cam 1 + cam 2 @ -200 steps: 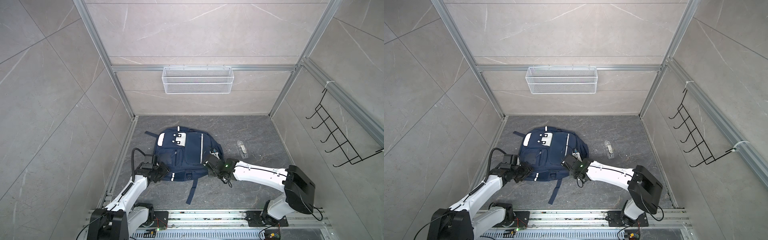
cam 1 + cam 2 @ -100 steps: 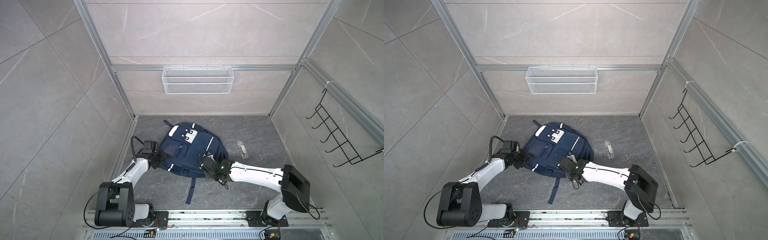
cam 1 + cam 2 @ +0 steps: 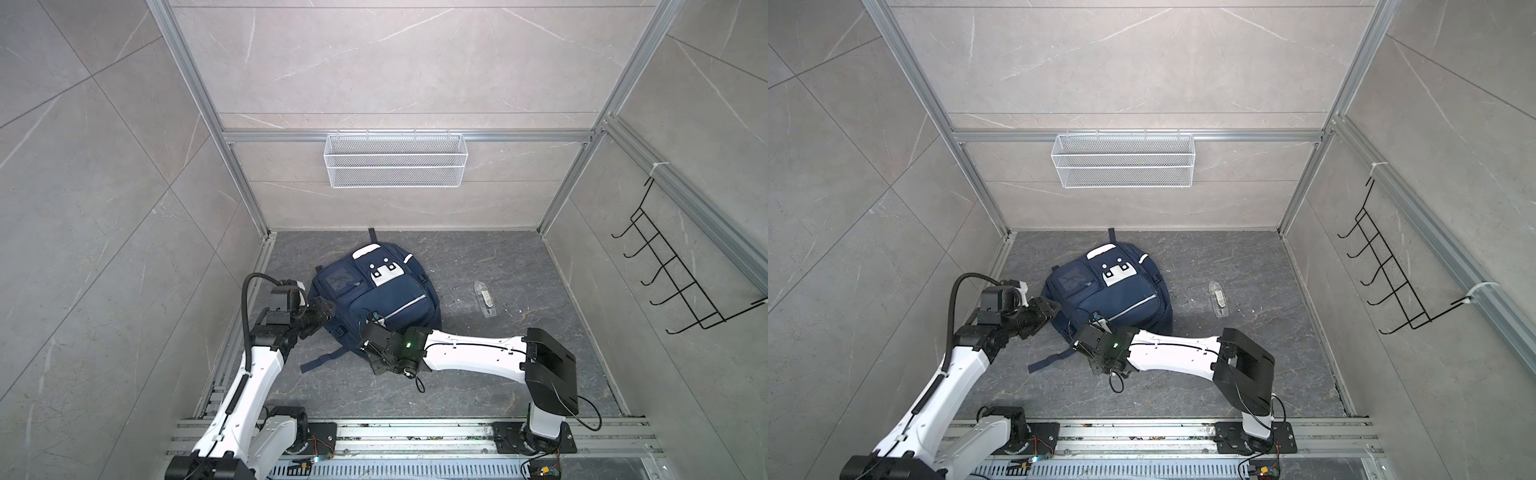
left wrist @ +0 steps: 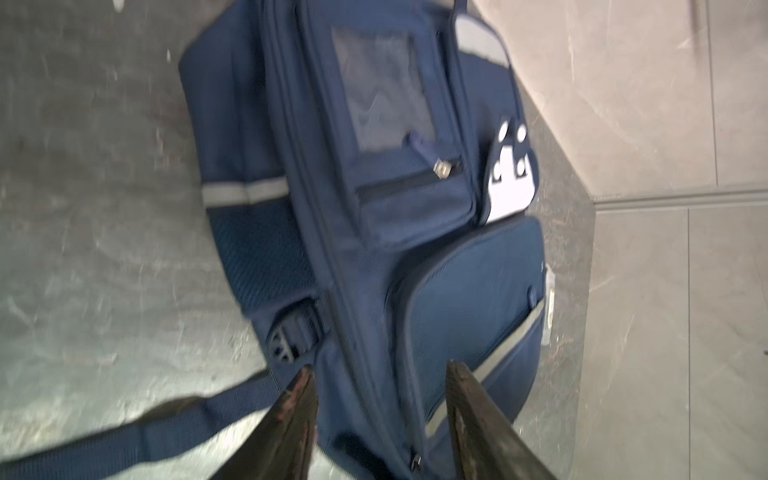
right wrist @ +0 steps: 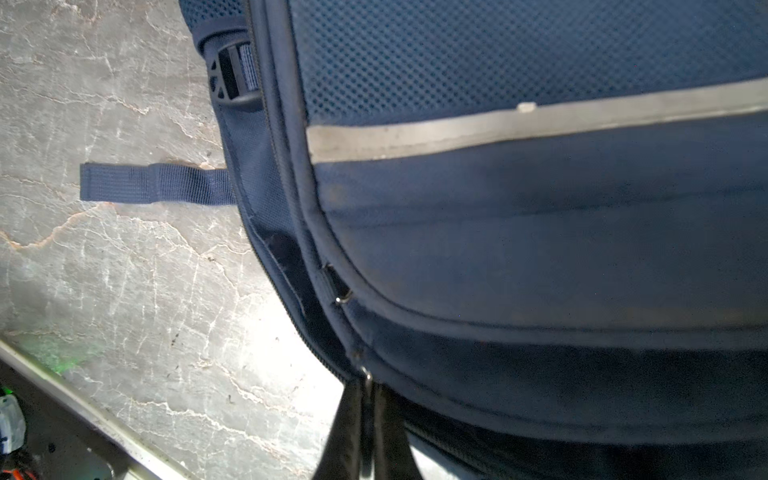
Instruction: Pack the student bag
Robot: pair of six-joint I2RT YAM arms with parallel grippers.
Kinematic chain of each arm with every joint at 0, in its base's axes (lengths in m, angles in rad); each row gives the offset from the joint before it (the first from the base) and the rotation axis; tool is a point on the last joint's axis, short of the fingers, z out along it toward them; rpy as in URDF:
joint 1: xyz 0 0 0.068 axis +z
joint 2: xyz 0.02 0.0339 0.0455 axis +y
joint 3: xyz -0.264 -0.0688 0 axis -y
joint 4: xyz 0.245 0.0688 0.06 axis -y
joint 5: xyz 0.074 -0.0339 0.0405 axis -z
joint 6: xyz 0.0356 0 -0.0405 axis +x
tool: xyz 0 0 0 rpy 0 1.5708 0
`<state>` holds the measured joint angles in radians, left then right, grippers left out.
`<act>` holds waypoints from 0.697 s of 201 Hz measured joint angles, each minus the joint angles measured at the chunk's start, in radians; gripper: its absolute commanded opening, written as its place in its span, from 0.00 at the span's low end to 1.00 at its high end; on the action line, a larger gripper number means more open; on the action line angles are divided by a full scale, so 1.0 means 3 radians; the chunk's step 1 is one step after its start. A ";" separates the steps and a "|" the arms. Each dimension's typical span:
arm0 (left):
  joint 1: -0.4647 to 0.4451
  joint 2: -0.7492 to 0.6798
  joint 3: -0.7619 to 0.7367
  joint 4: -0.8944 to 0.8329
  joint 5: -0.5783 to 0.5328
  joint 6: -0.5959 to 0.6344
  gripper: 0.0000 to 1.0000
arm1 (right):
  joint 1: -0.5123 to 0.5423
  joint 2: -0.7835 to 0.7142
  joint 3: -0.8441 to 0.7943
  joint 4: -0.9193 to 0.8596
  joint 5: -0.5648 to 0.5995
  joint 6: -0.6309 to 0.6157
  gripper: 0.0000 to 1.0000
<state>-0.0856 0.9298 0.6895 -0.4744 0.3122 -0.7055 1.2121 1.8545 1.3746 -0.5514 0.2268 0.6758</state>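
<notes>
The student bag (image 3: 386, 295) lies flat on the dark floor (image 3: 519, 374), front side up, with its white patch toward the back wall. I reach it from two sides.

My left gripper (image 4: 380, 370) is at the bag's left edge, near the bottom corner. Its jaws are spread, and in the left wrist view the blue fabric by a silver stripe runs between the two fingertips (image 4: 305, 380). That view is blurred, so I cannot tell whether they touch the cloth.

My right gripper (image 5: 365, 395) is at the bag's near edge, just below the front pocket. Its jaws are pressed together on a small metal zip pull (image 5: 365, 372) where the zip seam curves round the corner.

A loose strap (image 3: 322, 360) trails from the bag over the floor between my two arms. A small clear case (image 3: 484, 300) lies well to the right, apart from the bag and from both jaws
</notes>
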 measured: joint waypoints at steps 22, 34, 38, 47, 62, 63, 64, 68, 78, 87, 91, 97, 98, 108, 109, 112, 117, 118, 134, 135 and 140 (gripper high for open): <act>-0.0047 -0.0061 -0.0268 -0.0014 0.0149 -0.0013 0.53 | -0.0009 0.0046 0.0008 0.0103 -0.0146 -0.0025 0.00; -0.0114 -0.0069 -0.0364 -0.0015 0.0201 -0.0033 0.53 | -0.0009 0.0066 0.0013 0.0173 -0.0234 -0.0042 0.00; -0.0146 -0.0069 -0.0378 -0.0017 0.0205 -0.0038 0.53 | -0.0008 0.0070 0.0013 0.0195 -0.0263 -0.0050 0.00; -0.0234 -0.0069 -0.0389 -0.0013 0.0212 -0.0057 0.53 | -0.0008 0.0072 0.0013 0.0240 -0.0317 -0.0051 0.00; -0.0365 -0.0069 -0.0388 0.0048 0.0215 -0.0081 0.53 | -0.0008 0.0072 0.0013 0.0294 -0.0375 -0.0052 0.00; -0.0371 -0.0067 -0.0388 0.0052 0.0216 -0.0083 0.53 | -0.0008 0.0071 0.0013 0.0299 -0.0376 -0.0051 0.00; -0.0383 -0.0067 -0.0387 0.0056 0.0216 -0.0085 0.53 | -0.0008 0.0072 0.0013 0.0299 -0.0379 -0.0051 0.00; -0.0417 -0.0062 -0.0387 0.0072 0.0216 -0.0097 0.53 | -0.0008 0.0072 0.0013 0.0308 -0.0393 -0.0051 0.00; -0.0493 -0.0045 -0.0387 0.0122 0.0214 -0.0121 0.53 | -0.0008 0.0072 0.0013 0.0317 -0.0411 -0.0051 0.00; -0.0552 -0.0019 -0.0387 0.0165 0.0209 -0.0144 0.53 | -0.0006 0.0072 0.0013 0.0324 -0.0420 -0.0050 0.00; -0.0582 -0.0001 -0.0387 0.0188 0.0205 -0.0158 0.53 | -0.0005 0.0072 0.0013 0.0324 -0.0422 -0.0051 0.00; -0.0619 0.0027 -0.0387 0.0220 0.0198 -0.0173 0.53 | -0.0005 0.0072 0.0013 0.0326 -0.0423 -0.0051 0.00; -0.0623 0.0029 -0.0387 0.0224 0.0198 -0.0174 0.53 | -0.0004 0.0072 0.0013 0.0326 -0.0425 -0.0051 0.00; -0.0684 0.0090 -0.0387 0.0281 0.0188 -0.0200 0.52 | 0.0000 0.0072 0.0013 0.0333 -0.0425 -0.0050 0.00; -0.0688 0.0095 -0.0387 0.0285 0.0187 -0.0202 0.52 | 0.0000 0.0072 0.0013 0.0333 -0.0425 -0.0050 0.00; -0.0703 0.0113 -0.0387 0.0296 0.0184 -0.0207 0.52 | 0.0001 0.0072 0.0013 0.0334 -0.0426 -0.0050 0.00; -0.0730 0.0149 -0.0387 0.0318 0.0183 -0.0220 0.52 | 0.0003 0.0072 0.0013 0.0337 -0.0427 -0.0050 0.00; -0.0736 0.0158 -0.0387 0.0324 0.0181 -0.0220 0.52 | 0.0003 0.0072 0.0013 0.0337 -0.0427 -0.0051 0.00; -0.0800 0.0268 -0.0384 0.0384 0.0135 -0.0254 0.49 | 0.0005 0.0072 0.0013 0.0336 -0.0434 -0.0050 0.00; -0.0805 0.0281 -0.0384 0.0388 0.0128 -0.0262 0.49 | 0.0004 0.0072 0.0013 0.0336 -0.0434 -0.0050 0.00; -0.0816 0.0312 -0.0381 0.0395 0.0113 -0.0267 0.47 | 0.0004 0.0072 0.0013 0.0336 -0.0434 -0.0050 0.00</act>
<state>-0.3305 1.0233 0.5751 -0.3557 0.3462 -0.7856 1.2133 1.8763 1.3785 -0.4507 0.0967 0.6609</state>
